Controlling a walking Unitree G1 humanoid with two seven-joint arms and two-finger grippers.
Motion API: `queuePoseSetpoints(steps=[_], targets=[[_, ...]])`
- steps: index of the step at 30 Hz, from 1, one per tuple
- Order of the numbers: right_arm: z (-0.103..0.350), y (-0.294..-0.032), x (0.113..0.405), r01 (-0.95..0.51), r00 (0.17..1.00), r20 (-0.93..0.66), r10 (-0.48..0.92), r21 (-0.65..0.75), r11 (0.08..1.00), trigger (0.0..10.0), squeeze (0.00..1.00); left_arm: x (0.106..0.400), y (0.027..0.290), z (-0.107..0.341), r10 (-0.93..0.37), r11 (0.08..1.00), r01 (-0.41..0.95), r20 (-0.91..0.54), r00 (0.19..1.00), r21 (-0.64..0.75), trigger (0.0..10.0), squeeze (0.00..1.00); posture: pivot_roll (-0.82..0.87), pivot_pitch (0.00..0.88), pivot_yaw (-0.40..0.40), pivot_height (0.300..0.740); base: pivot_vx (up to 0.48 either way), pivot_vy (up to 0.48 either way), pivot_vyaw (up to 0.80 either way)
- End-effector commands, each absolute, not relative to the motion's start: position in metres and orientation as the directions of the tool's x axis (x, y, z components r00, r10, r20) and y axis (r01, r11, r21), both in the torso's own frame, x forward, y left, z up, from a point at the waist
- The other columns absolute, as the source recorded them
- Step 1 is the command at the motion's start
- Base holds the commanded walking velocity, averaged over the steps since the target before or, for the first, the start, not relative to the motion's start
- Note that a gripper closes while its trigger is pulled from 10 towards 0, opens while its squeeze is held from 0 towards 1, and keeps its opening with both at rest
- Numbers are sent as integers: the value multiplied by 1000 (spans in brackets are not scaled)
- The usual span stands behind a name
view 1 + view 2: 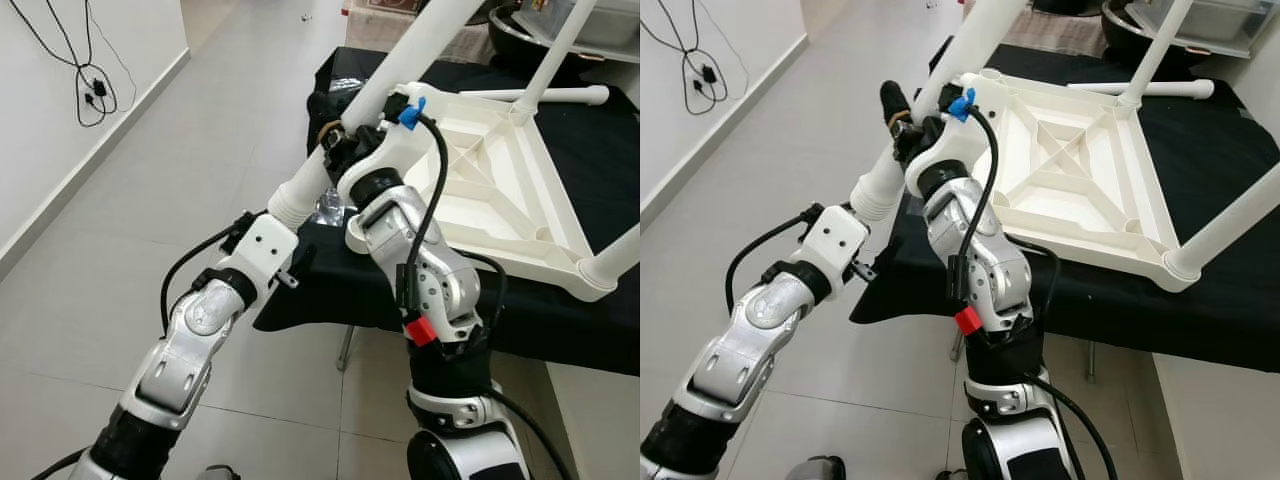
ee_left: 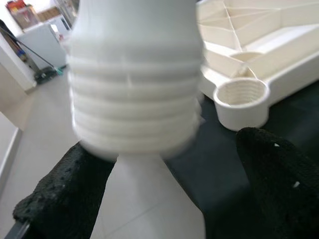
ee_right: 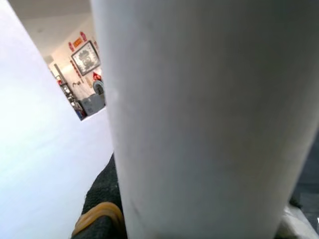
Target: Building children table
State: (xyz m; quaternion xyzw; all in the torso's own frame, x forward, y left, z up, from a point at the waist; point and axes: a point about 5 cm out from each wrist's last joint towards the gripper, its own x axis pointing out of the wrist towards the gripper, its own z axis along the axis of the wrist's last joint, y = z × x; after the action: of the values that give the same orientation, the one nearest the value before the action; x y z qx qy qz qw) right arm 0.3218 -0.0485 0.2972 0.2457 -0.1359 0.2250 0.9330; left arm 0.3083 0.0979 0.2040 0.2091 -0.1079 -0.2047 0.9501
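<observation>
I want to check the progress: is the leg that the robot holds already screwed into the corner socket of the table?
No. In the left wrist view the threaded end of the leg hangs apart from the empty socket.

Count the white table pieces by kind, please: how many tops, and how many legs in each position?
Table top: 1
Legs standing in the top: 2
Leg lying on the black cloth: 1
Leg raised at the near corner: 1
Total: 5 pieces

Left gripper point(image 2: 164, 199) fingers spread (wide), right gripper point(image 1: 902, 118) raised beside it.
</observation>
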Motion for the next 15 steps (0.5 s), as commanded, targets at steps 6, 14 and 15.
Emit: queuePoseSetpoints(steps=[6,14,15], targets=[[265,-42,313,-470,882,282,377,469,748,10000,0,313,95,211,-439,838,334,170,882,432,10000,0,126,109,-100,740,0,0,0],[261,-38,309,-476,879,266,395,478,738,10000,0,316,91,210,-461,826,348,175,870,443,10000,0,122,111,-99,740,0,0,0],[261,-38,309,-477,879,267,396,477,738,10000,0,316,89,209,-467,822,353,174,867,448,10000,0,122,111,-99,740,0,0,0]])
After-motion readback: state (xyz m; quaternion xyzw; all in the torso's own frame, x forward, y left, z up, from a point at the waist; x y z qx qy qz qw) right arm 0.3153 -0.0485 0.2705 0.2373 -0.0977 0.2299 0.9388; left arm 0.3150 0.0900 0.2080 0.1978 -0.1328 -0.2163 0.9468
